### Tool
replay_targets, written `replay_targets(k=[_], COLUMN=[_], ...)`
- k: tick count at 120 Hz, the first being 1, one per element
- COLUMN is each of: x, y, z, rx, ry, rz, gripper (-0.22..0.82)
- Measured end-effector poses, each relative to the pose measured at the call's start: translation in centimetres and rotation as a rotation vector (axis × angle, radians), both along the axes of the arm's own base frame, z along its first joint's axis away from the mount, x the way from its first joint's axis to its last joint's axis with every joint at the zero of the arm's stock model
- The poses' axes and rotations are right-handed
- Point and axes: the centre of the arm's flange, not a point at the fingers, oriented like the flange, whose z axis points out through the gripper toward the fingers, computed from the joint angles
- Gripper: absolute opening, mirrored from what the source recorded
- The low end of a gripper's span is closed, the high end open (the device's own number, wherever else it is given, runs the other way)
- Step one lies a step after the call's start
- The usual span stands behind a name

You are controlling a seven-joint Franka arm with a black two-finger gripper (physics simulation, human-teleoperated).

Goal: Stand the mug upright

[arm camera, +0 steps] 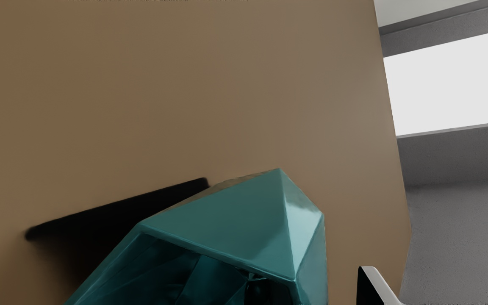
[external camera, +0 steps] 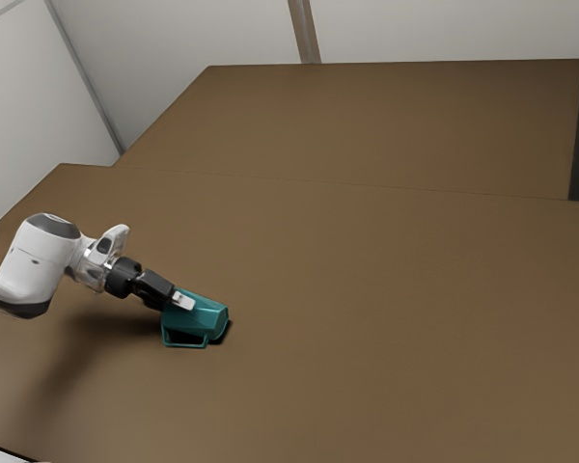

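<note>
Plainly, tipped mug [external camera: 205, 314], well inside table [external camera: 367, 280] edges

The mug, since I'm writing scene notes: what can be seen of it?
The teal mug is glossy and faceted, with an angular loop handle. It lies on its side on the brown table, mouth toward the fingers. These stand open, one apparently inside the mouth; whether either touches it is unclear.

No readable text, labels, brands, numbers or signs that I can make out in either view.
</note>
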Motion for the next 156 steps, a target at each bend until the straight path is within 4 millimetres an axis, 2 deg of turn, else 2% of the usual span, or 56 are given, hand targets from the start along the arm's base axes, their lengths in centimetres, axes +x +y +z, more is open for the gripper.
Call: replay_targets(k=[13, 27, 52, 63, 73, 90, 118, 141, 156], x=[0.1, 0.2, 0.5, 0.6, 1.2, 2.0, 3.3, 4.5, 4.7], y=[-0.1, -0.2, -0.4, -0.5, -1.2, -3.5, -8.1, -12.2, -13.8], z=[0.3, 0.4, 1.4, 2.3, 3.9, 7.4, 10.9, 11.9, 12.2], rx=[-0.006, -0.009, 0.0, 0.013, 0.04, 0.159, 0.472, 0.708, 0.817], ry=[-0.016, -0.032, -0.07, -0.09, -0.123, -0.179, -0.254, -0.285, -0.276], rz=[-0.012, -0.024, -0.044, -0.054, -0.081, -0.171, -0.328, -0.407, -0.404], gripper=[-0.07, -0.12, -0.16, -0.17, -0.17, -0.17, -0.18, -0.18, -0.18])
